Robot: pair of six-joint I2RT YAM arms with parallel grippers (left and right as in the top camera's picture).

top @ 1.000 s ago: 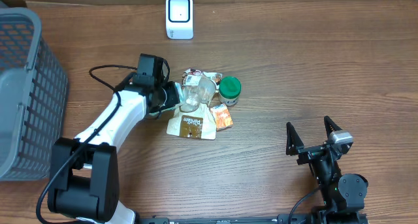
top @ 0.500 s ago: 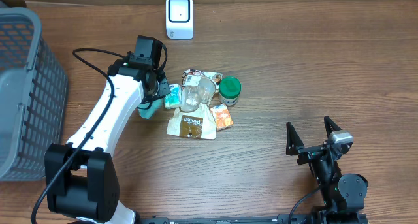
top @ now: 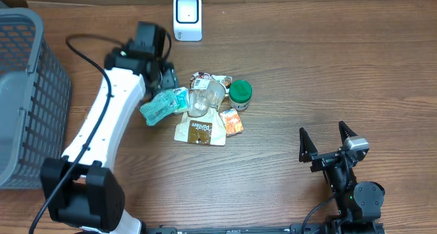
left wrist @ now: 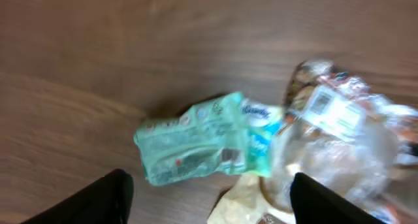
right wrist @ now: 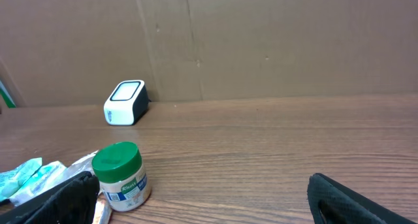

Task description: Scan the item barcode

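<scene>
Left gripper [left wrist: 210, 185]: fingers spread wide, pinching nothing; it hangs above the table [top: 307, 63], over the left edge of the pile of goods.
Green packet [top: 164, 103]: lies flat on the table, free of both fingers, at the left of the pile; its right end touches a blue-and-white packet. Its print is too blurred to read; a small striped patch shows on its near side in the left wrist view.
Scanner [top: 187, 17]: white box with a pale, dark-rimmed window, standing at the far edge of the table, well apart from the packet.
Clear pack: carries a white label with a dark square code; its text is illegible.
Jar [right wrist: 119, 177]: green lid, upright, at the right of the pile; the label reads "Knorr".
Brown pouch [top: 200, 130]: flat, on the near side of the pile; its lettering is too small to read.
Orange packet [top: 232, 120]: between pouch and jar.
Basket [top: 27, 91]: grey mesh, at the left edge.
Right gripper [right wrist: 199, 181]: fingers spread, nothing between them, at the near right, well apart from the pile.
</scene>
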